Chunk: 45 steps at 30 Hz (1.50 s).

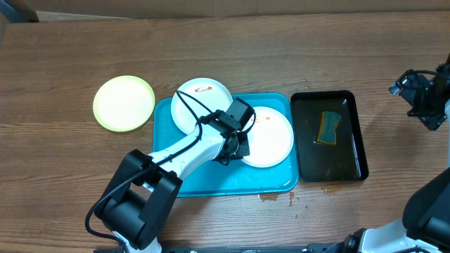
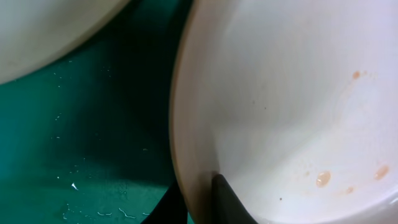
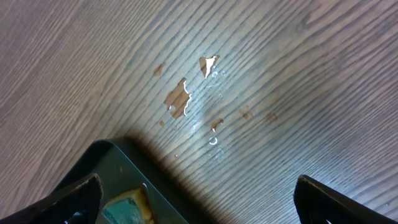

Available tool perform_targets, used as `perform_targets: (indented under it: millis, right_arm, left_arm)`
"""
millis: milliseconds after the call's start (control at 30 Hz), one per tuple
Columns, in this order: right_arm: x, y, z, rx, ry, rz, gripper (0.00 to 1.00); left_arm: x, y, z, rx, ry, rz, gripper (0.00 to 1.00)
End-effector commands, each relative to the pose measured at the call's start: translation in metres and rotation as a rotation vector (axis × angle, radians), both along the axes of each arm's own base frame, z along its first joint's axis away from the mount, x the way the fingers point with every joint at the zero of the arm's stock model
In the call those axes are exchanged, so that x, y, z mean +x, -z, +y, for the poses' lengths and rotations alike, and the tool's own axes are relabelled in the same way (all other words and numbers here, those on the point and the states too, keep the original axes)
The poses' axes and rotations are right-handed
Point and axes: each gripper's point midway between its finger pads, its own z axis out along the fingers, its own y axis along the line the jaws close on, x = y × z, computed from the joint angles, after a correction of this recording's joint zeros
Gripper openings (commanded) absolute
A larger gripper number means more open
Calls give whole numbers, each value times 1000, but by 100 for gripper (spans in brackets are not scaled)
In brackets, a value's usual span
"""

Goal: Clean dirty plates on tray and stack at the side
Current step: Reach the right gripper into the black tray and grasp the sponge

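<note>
Pinching a white plate [image 1: 271, 137] on the tray [image 1: 211, 184] is the left pincer [image 2: 200, 202]; right pincer [image 3: 199, 199] spread.

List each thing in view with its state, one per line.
Left gripper, shut on rim of right plate.
Right gripper, open, empty.
Right plate, smeared, on tray.
Left plate, smeared, overhanging tray's rim.
Green plate, on table, no smears visible.
Sponge, lying in black tray.

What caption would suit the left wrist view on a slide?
Left gripper pinches the rim of a smeared plate on the blue tray.
</note>
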Motion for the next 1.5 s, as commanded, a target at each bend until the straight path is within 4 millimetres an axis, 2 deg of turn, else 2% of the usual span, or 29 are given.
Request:
perform_targets:
  millis: [0,67,200,267,300,333,433,567,633,700,833,1000,1200,1333,1467]
  right_arm:
    - [19,-13,-9,-40,-1,-88,100]
    - [24,-15,-3,-6,-17,-116,100]
    - [5,-7,39,203,-89,-56,100]
    - [2,-9,54,261,-152,-55,100]
    - [1,-9,61,271,-197,-54,94]
    - [0,-9,68,280,-231,-50,84]
    - [-12,-5,92,287,-308,20,72]
    - [-44,9,105,175,-338,233,70]
    - [-54,12,112,115,-338,311,70]
    - [-60,15,119,50,-367,365,70]
    - [-65,25,128,-62,-371,418,74]
    - [-65,51,146,-78,-413,412,75]
    - [-57,96,160,-79,-446,325,76]
    - [-55,115,163,-85,-453,281,72]
    - [-62,128,165,-74,-456,286,67]
  left_arm:
    - [-12,6,0,9,52,55,6]
    - [-14,2,4,23,82,69,4]
    - [-13,-14,18,66,203,86,5]
    - [-9,-21,30,111,221,91,8]
    - [-7,-24,37,137,215,94,9]
    - [-5,-25,43,159,206,94,9]
    - [1,-28,56,205,198,84,12]
    - [4,-28,62,211,242,80,15]
    - [5,-28,64,208,236,82,23]
    - [2,-28,58,170,239,98,33]
    - [-13,-29,39,53,247,164,43]
    - [-16,-30,26,6,192,177,45]
    - [-11,-28,17,-10,183,141,46]
    - [-10,-24,15,-13,185,132,47]
    - [-14,-18,18,-6,185,138,50]
